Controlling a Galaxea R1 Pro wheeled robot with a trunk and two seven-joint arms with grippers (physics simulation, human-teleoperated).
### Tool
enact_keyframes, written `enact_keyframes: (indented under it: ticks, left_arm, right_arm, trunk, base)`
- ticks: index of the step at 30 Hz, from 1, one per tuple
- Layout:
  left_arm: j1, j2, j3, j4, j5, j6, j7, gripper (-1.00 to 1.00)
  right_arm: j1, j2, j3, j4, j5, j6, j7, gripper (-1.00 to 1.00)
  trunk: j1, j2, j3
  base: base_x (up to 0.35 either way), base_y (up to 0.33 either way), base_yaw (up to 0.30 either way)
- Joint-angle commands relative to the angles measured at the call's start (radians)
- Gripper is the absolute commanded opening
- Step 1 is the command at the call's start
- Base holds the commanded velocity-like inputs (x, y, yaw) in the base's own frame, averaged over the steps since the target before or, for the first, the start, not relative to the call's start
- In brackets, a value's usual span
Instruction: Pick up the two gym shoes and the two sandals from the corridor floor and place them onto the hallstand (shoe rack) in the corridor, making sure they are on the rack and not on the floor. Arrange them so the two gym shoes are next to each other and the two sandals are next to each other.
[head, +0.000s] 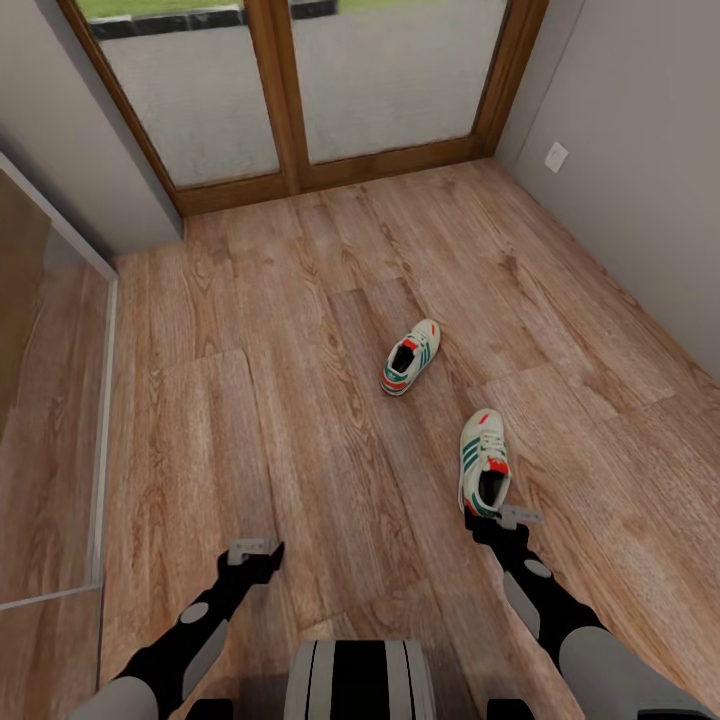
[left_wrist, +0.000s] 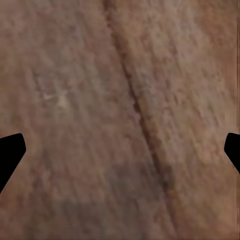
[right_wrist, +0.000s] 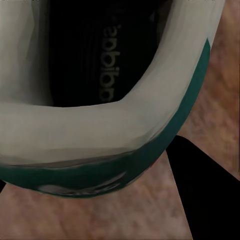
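Observation:
Two white gym shoes with green stripes lie on the corridor floor (head: 300, 400). The farther shoe (head: 411, 357) rests mid-floor with its toe pointing away to the right. The nearer shoe (head: 483, 462) lies to the right with its heel towards me. My right gripper (head: 517, 517) is at that heel. In the right wrist view the heel collar (right_wrist: 100, 130) is very close, with one black finger (right_wrist: 205, 190) outside it; the jaws look open. My left gripper (head: 250, 550) hangs open over bare planks (left_wrist: 122, 145). The sandals and the hallstand are out of view.
A wood-framed glass double door (head: 290, 100) closes the far end. A tall mirrored panel (head: 50, 400) lines the left side. A grey wall with a socket (head: 556, 156) runs along the right. My trunk (head: 360, 680) is at the bottom edge.

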Motion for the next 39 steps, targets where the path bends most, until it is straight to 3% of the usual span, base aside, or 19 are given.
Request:
enact_keyframes:
  ticks: [1,4,9,10,12,14,21,22,24,25,29,30,39]
  left_arm:
    - [-0.001,0.001,-0.007,0.001,0.011,-0.004,-0.002,1.0]
    - [0.0,0.0,-0.009,0.001,0.011,-0.004,-0.002,1.0]
    - [0.0,-0.002,-0.011,-0.001,0.01,-0.004,-0.002,1.0]
    - [-0.001,-0.002,-0.011,-0.003,0.009,-0.004,-0.001,1.0]
    - [-0.001,-0.002,-0.011,-0.004,0.009,-0.004,-0.001,1.0]
    - [-0.001,-0.001,-0.01,-0.006,0.009,-0.004,0.0,1.0]
    - [-0.001,-0.001,-0.009,-0.065,0.011,-0.001,0.001,1.0]
    - [-0.001,-0.001,-0.009,-0.076,0.011,-0.001,0.001,1.0]
    - [-0.001,-0.002,-0.008,-0.081,0.011,-0.001,0.001,1.0]
    - [-0.001,-0.002,-0.008,-0.091,0.011,-0.001,0.001,1.0]
    - [-0.001,-0.002,-0.01,-0.116,0.011,-0.001,0.001,1.0]
    - [-0.001,-0.002,-0.01,-0.116,0.011,-0.001,0.001,1.0]
    - [-0.001,-0.001,-0.008,-0.115,0.012,-0.001,0.001,1.0]
  right_arm:
    - [0.0,-0.001,0.001,0.003,-0.01,0.02,-0.002,-1.0]
    - [0.0,0.0,0.002,-0.011,-0.006,0.071,-0.002,-1.0]
    - [-0.001,0.0,0.002,-0.128,-0.002,0.166,-0.002,-1.0]
    - [-0.001,0.0,0.001,-0.21,-0.002,0.223,-0.002,-1.0]
    - [0.0,0.0,0.0,-0.284,-0.002,0.283,-0.003,-1.0]
    - [0.0,0.0,0.001,-0.451,-0.002,0.429,-0.003,-1.0]
    - [0.0,-0.004,-0.001,-0.863,-0.002,0.744,-0.002,-1.0]
    - [0.0,-0.007,-0.002,-0.963,-0.002,0.847,-0.002,-1.0]
    - [-0.001,-0.008,-0.017,-1.01,-0.002,0.92,-0.002,-1.0]
    - [0.0,-0.009,-0.044,-1.027,-0.002,0.962,-0.002,-1.0]
    - [0.0,-0.011,-0.168,-1.043,-0.002,1.007,0.002,-1.0]
    - [0.0,-0.011,-0.181,-1.044,-0.002,1.008,0.003,-1.0]
    - [0.0,-0.008,-0.206,-1.043,-0.002,1.0,0.006,-1.0]
  trunk:
    - [0.0,0.0,-0.001]
    - [0.0,0.0,-0.001]
    - [0.0,0.0,-0.001]
    - [0.0,0.0,-0.001]
    - [0.0,0.0,-0.001]
    - [0.0,0.0,-0.001]
    - [0.0,0.0,-0.001]
    - [0.0,0.0,-0.001]
    - [0.0,0.0,-0.001]
    - [0.0,0.0,-0.001]
    - [0.0,0.0,-0.001]
    - [0.0,0.0,-0.001]
    - [0.0,0.0,-0.001]
  base:
    - [0.0,0.0,0.0]
    - [0.0,0.0,0.0]
    - [0.0,0.0,0.0]
    - [0.0,0.0,0.0]
    - [0.0,0.0,0.0]
    - [0.0,0.0,0.0]
    - [0.0,0.0,0.0]
    - [0.0,0.0,0.0]
    - [0.0,0.0,0.0]
    - [0.0,0.0,0.0]
    - [0.0,0.0,0.0]
    - [0.0,0.0,0.0]
    - [0.0,0.0,0.0]
